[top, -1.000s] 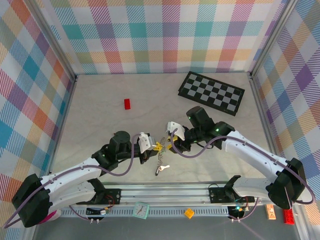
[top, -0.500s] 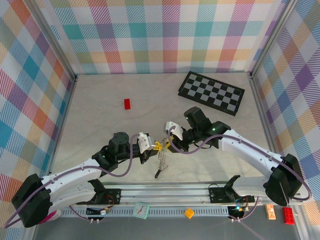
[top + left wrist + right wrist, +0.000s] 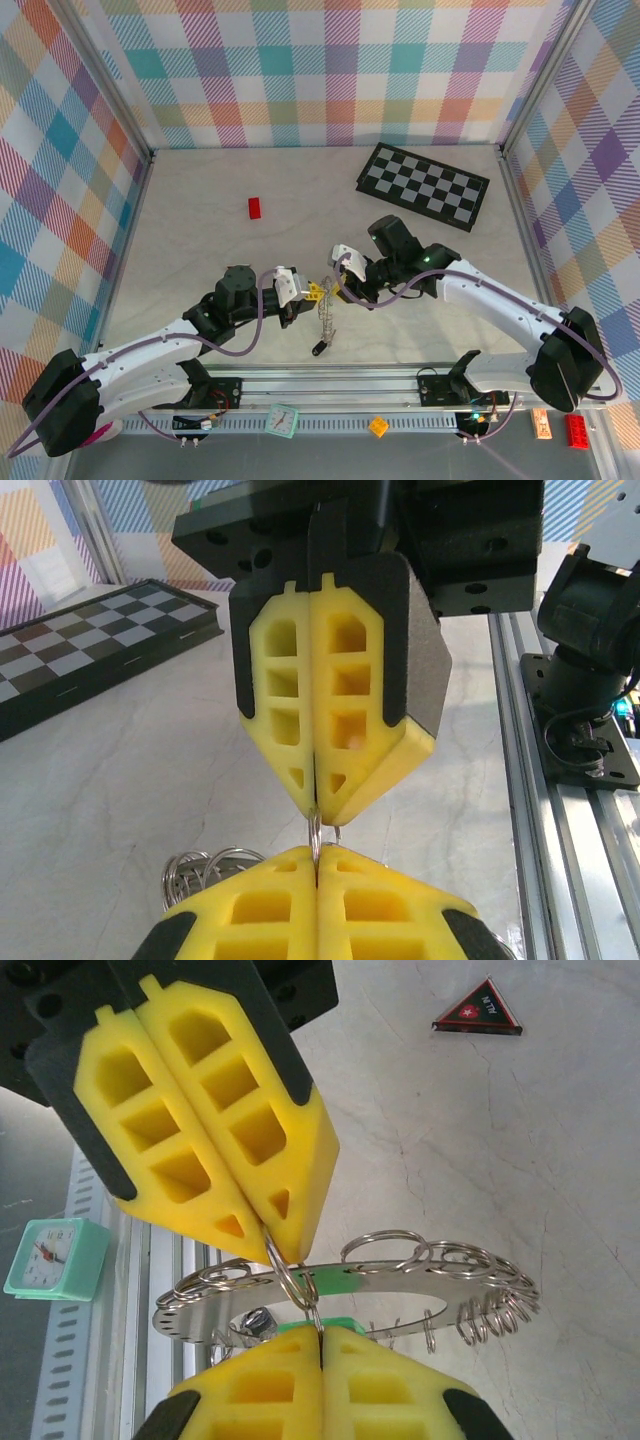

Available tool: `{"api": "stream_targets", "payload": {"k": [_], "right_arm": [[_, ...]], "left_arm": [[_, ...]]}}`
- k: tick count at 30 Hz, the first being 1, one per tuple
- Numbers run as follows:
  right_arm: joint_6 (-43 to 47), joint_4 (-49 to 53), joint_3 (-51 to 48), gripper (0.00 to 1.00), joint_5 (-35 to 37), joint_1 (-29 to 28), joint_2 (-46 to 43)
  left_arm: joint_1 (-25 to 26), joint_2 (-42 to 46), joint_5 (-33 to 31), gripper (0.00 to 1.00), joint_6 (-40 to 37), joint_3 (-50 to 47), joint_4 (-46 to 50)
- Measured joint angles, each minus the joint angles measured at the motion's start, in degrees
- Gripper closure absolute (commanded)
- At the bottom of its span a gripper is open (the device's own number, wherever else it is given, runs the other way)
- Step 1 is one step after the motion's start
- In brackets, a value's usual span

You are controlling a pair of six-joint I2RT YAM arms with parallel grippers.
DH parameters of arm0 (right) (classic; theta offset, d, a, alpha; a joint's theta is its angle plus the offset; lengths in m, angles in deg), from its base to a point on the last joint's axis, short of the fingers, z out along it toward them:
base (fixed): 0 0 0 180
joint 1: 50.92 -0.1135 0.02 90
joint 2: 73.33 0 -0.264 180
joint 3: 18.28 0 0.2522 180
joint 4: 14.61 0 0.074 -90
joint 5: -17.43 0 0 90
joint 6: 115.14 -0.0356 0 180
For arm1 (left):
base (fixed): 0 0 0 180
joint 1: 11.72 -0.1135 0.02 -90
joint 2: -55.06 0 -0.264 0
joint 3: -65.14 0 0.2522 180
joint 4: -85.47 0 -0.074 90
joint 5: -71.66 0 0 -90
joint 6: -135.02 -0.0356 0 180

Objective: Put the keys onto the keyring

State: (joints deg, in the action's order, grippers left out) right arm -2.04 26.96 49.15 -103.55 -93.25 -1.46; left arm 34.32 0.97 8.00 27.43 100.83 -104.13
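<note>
The keyring (image 3: 323,318) is a flat silver disc (image 3: 450,1285) strung with several small split rings, hanging between the two arms above the table. My left gripper (image 3: 310,293) is shut on one small ring (image 3: 316,832) at the top. My right gripper (image 3: 333,288) faces it tip to tip and is shut on a linked ring (image 3: 318,1312). In the right wrist view the light green key (image 3: 352,1282) lies against the disc just behind my right fingertips (image 3: 290,1345). The black key (image 3: 318,348) dangles at the bottom of the keyring, near the table.
A black-and-white chequered board (image 3: 423,185) lies at the back right and a small red brick (image 3: 255,207) at the back left. A metal rail (image 3: 330,385) runs along the near edge with a small clock (image 3: 283,420) beyond it. A black triangle marker (image 3: 478,1020) lies on the table.
My right gripper has shut on a ring at the top of the keyring. The keyring and black key still hang below the two grippers.
</note>
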Motion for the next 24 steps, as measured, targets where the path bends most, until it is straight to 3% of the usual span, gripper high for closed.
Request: {"api": "stream_targets", "payload": {"k": [4, 9, 13, 18, 24], "right_arm": [[-0.2, -0.4, -0.2, 1.0, -0.8, 0.0, 1.2], [-1.4, -3.4, -2.1, 0.76, -1.5, 0.1, 0.7], [-2.6, -8.3, -6.7, 0.69, -1.5, 1.1, -3.0], [-3.0, -14.6, -10.7, 0.67, -2.4, 1.7, -8.0], [-3.7, -19.0, -10.7, 0.68, -5.3, 1.7, -7.5]], "left_arm": [[0.0, 0.0, 0.1, 1.0, 0.0, -0.6, -0.9], [0.0, -0.1, 0.2, 1.0, 0.7, -1.3, -3.3], [0.0, -0.1, 0.2, 1.0, 1.8, -1.8, -5.9], [0.0, -0.4, 0.8, 1.0, 2.7, -1.9, -7.3], [0.0, -1.4, 1.6, 1.0, 3.7, -2.1, -9.6]]}}
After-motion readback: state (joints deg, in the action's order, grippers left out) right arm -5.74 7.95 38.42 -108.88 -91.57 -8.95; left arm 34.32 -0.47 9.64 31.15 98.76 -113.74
